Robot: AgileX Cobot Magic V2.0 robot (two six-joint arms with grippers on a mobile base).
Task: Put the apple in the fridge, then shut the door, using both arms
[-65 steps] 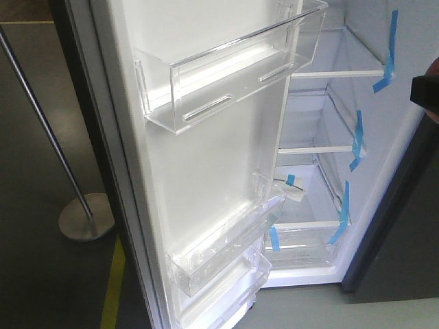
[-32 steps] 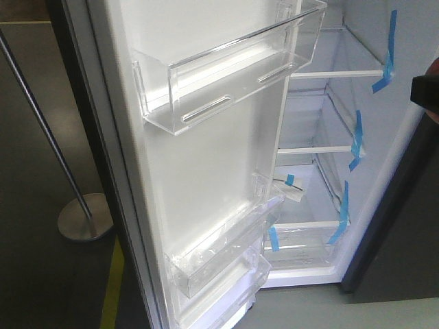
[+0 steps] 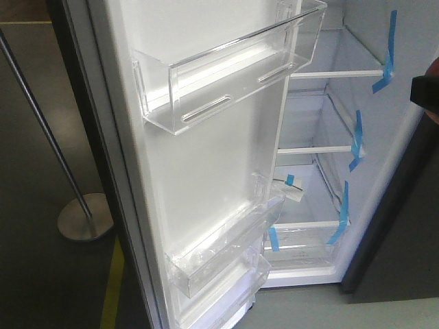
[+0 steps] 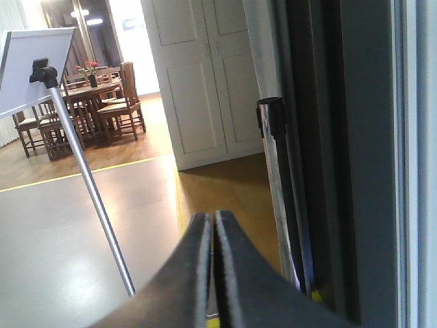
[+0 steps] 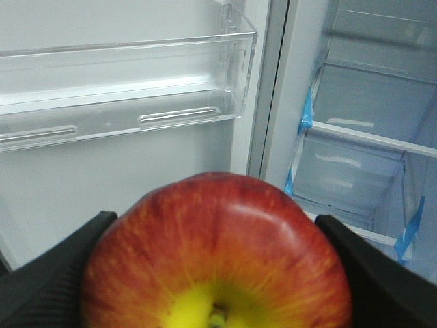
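The right gripper (image 5: 217, 270) clamps the apple (image 5: 215, 246) in front of the open fridge (image 3: 312, 185); only its wrist view shows the fruit whole. The left gripper (image 4: 213, 266), jaws pressed together with nothing between, is by the outer side of the door (image 3: 206, 151), visible only in its own view

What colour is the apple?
The apple is red with faint streaks and a yellow patch low in the middle; the right wrist view shows it best.

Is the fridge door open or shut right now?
Open: the door stands swung out, its clear bins facing the camera, and the fridge shelves show beside it.
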